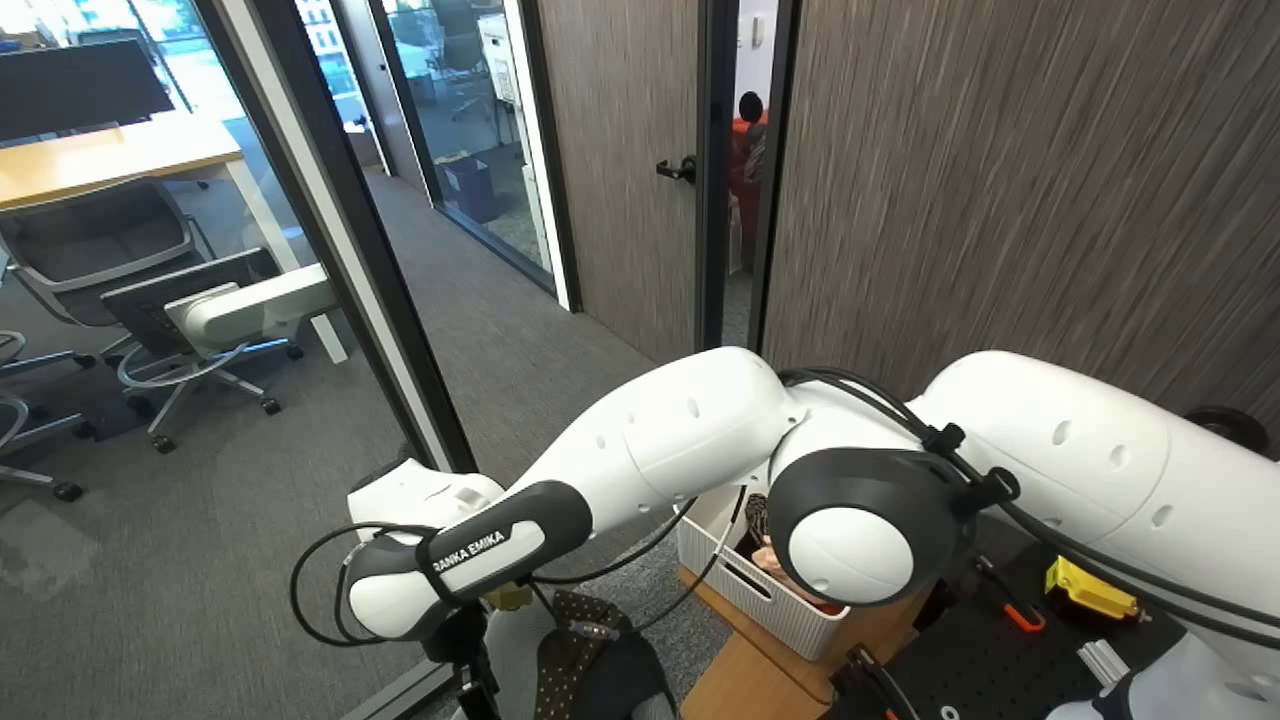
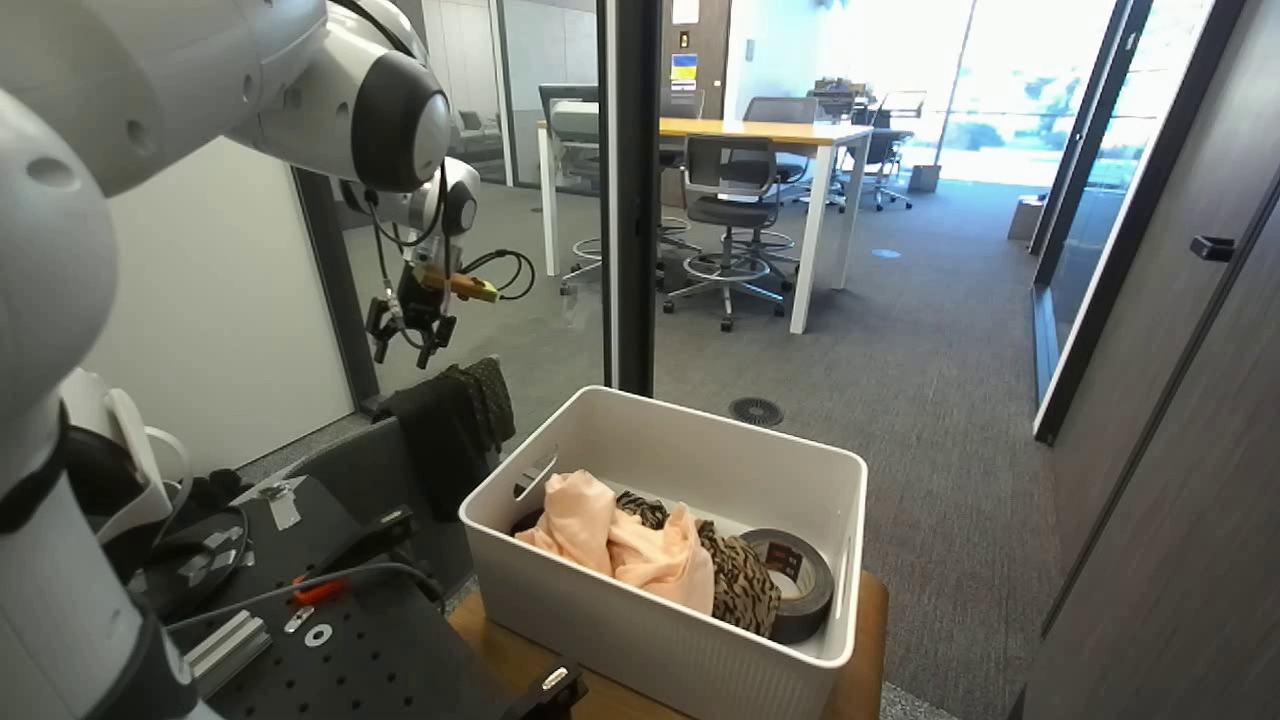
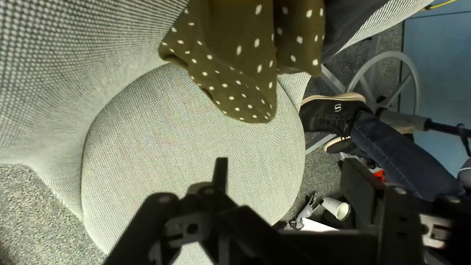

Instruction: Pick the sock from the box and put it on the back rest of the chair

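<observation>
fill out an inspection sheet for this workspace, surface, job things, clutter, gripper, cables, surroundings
Surface: black perforated tabletop, beside white rectangular plastic bin.
Job's things: bin holds bunched peach cloth, black-and-tan patterned cloth, dark round tape roll; olive white-dotted cloth and black cloth hang over light-grey fabric chair; which is the sock, cannot tell.
Clutter: yellow boxy object, silver grooved metal bar on tabletop.
Gripper: black, open, nothing held.
Cables: black cables loop beside white arm; grey cable runs over tabletop.
Surroundings: blue-jeaned leg and black shoe near chair; brown wood-grain wall.

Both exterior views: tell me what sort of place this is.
Most likely an office, judging by the wheeled chairs, the white-legged table and the glass partition.
</observation>
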`<state>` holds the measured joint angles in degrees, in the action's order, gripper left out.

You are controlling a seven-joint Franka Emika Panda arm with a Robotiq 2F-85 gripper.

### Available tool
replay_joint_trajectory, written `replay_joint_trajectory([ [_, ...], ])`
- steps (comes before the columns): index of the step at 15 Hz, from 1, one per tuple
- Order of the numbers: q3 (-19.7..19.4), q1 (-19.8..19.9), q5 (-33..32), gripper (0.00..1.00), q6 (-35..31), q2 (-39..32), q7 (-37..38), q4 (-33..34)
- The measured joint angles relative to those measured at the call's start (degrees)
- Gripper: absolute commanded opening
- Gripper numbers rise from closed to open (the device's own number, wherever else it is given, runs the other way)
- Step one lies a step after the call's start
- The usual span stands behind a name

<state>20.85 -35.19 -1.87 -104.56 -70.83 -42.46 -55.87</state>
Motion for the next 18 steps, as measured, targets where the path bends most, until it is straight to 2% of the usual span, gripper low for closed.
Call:
replay_joint_trajectory([
  [4, -2.40, 0.04, -0.03, 1.00, 2.51, 1.27, 2.46, 0.06],
  [8, -5.55, 0.61, -0.05, 1.00, 6.69, 6.35, 7.26, -2.27],
  [14, -7.96, 3.16, -0.05, 1.00, 9.64, 22.07, 15.82, -15.71],
  [18, -9.16, 4.60, 0.44, 1.00, 10.24, 33.10, 25.29, -26.23],
])
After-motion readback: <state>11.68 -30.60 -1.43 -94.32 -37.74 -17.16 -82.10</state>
